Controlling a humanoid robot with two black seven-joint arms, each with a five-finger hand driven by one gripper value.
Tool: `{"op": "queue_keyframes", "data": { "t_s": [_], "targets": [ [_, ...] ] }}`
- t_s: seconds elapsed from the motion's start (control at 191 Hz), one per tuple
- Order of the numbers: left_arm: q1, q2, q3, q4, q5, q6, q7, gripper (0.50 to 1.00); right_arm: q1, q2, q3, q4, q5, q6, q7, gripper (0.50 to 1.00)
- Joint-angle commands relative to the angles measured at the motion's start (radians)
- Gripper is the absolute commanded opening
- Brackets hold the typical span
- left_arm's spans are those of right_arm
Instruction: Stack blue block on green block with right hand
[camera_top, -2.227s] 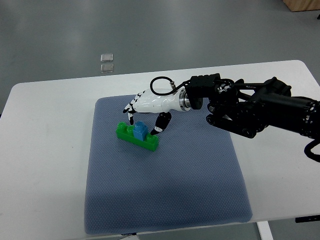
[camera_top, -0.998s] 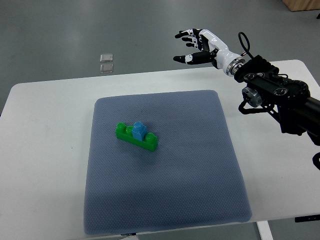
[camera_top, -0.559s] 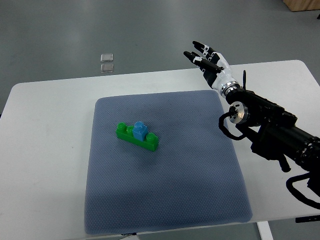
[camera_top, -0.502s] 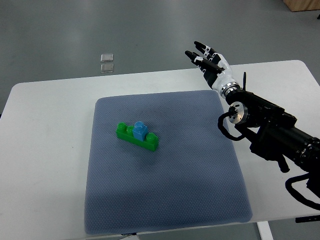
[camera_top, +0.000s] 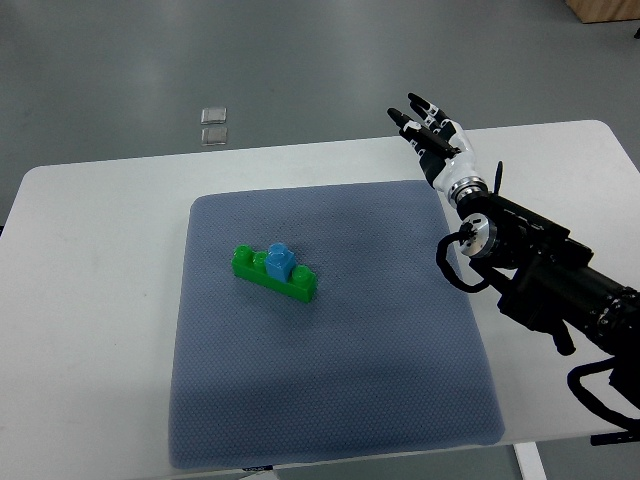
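The blue block (camera_top: 278, 261) sits on top of the green block (camera_top: 273, 274), the pair resting on a grey mat (camera_top: 330, 400) well to the left of the right hand (camera_top: 432, 140) and nearer the camera. The hand is raised at the table's far edge, fingers extended and holding nothing. The stacking step appears complete; by the look of it, all that remains is for the arm to settle at rest. The blue piece is small and glossy, seated near the middle of the longer, studded green brick, which lies at a slant across the mat.
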Motion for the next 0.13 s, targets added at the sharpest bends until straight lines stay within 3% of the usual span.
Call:
{"op": "queue_keyframes", "data": {
  "t_s": [0.0,0.125],
  "targets": [
    [-0.001,0.0,0.0,0.0,0.0,0.0,0.0,1.0,-0.009,-0.002,0.0,-0.003,0.0,0.001,0.004,0.911],
    [-0.001,0.0,0.0,0.0,0.0,0.0,0.0,1.0,-0.015,-0.005,0.0,-0.006,0.0,0.002,0.005,0.911]
  ]
}}
